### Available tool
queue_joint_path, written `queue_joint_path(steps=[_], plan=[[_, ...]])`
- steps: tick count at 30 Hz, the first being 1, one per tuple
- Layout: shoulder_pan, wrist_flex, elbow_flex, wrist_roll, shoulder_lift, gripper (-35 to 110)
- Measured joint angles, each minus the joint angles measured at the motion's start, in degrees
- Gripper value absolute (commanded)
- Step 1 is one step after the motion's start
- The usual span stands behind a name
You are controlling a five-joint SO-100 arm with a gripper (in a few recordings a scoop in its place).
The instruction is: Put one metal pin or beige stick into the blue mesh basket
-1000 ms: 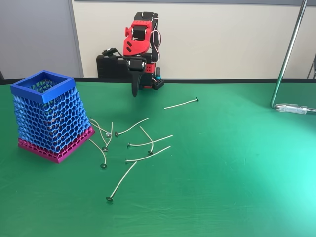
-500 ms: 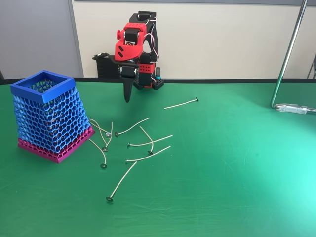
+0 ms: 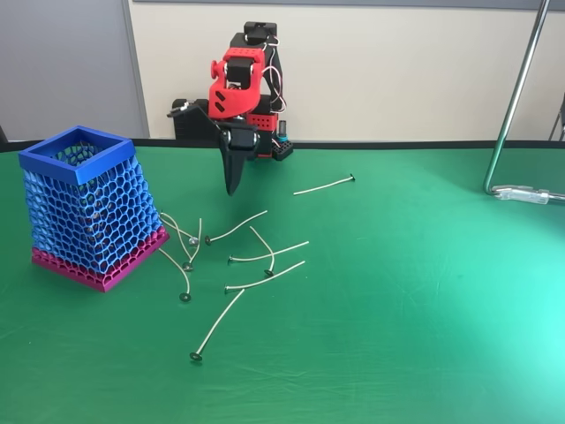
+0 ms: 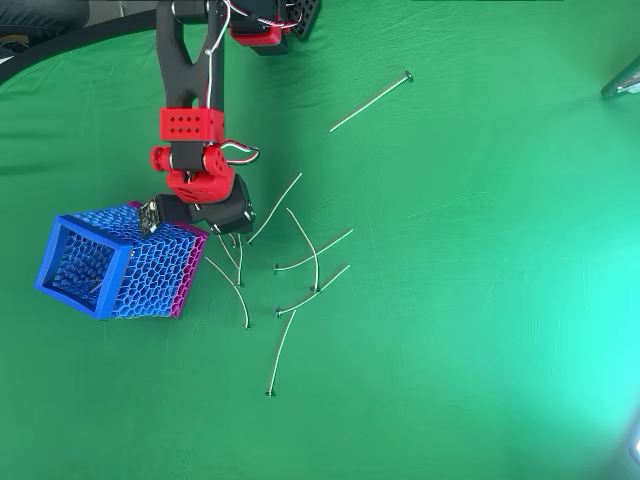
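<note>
beige sticks (image 3: 256,258): loose cluster, left-centre tabletop (image 3: 424,336), none held | blue mesh basket (image 3: 84,208): near left edge | gripper (image 3: 233,187): jaws together, empty; has swung out level from the far edge toward the cluster | step: approach, no pick yet

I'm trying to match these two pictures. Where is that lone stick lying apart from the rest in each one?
Fixed view: the lone stick lies right of centre, near the table's far edge, right of the gripper.
Overhead view: it lies near the top, right of centre.
Shared landmark: the blue mesh basket, at the left in both.
</note>
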Motion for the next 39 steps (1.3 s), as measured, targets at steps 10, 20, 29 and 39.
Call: queue_joint_path(steps=[10, 20, 29, 39], plan=[[-2.5, 5.4, -12.3, -8.3, -9.5, 1], [-1.4, 9.7, -24.6, -21.2, -17.0, 1], [-0.6, 10.2, -28.4, -36.6, -21.9, 1], [-0.3, 10.5, -36.6, -43.3, -25.8, 1]])
